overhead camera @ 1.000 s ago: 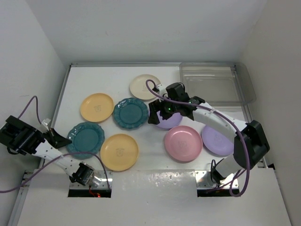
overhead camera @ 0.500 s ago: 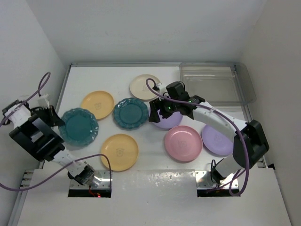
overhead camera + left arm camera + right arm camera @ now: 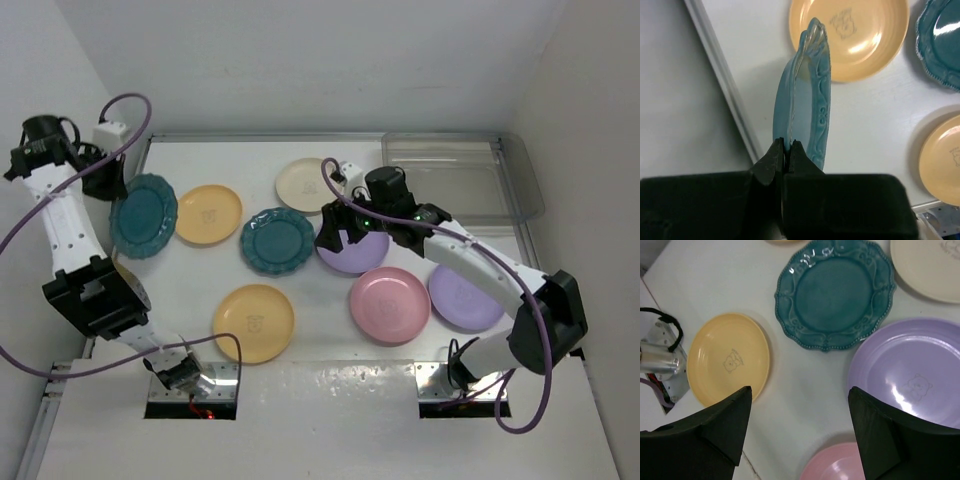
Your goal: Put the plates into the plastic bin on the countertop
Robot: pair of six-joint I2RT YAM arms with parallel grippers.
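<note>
My left gripper (image 3: 112, 188) (image 3: 785, 143) is shut on the rim of a teal embossed plate (image 3: 143, 203) (image 3: 812, 100) and holds it tilted on edge above the table's far left. My right gripper (image 3: 338, 232) (image 3: 800, 389) is open and empty, hovering between a teal scalloped plate (image 3: 277, 241) (image 3: 835, 290) and a lavender plate (image 3: 352, 257) (image 3: 910, 370). On the white countertop (image 3: 200, 160) also lie two yellow plates (image 3: 207, 214) (image 3: 254, 322), a cream plate (image 3: 305, 185), a pink plate (image 3: 390, 303) and a second lavender plate (image 3: 465, 298). The clear plastic bin (image 3: 460, 178) stands empty at the back right.
White walls enclose the table on the left, back and right. A metal edge strip (image 3: 725, 85) runs along the left side, close under the held plate. The arm bases and cables sit at the near edge (image 3: 190, 385).
My left arm has lifted the teal plate off the table's left side and swung it up and back to the far left. My right gripper has shifted only slightly.
</note>
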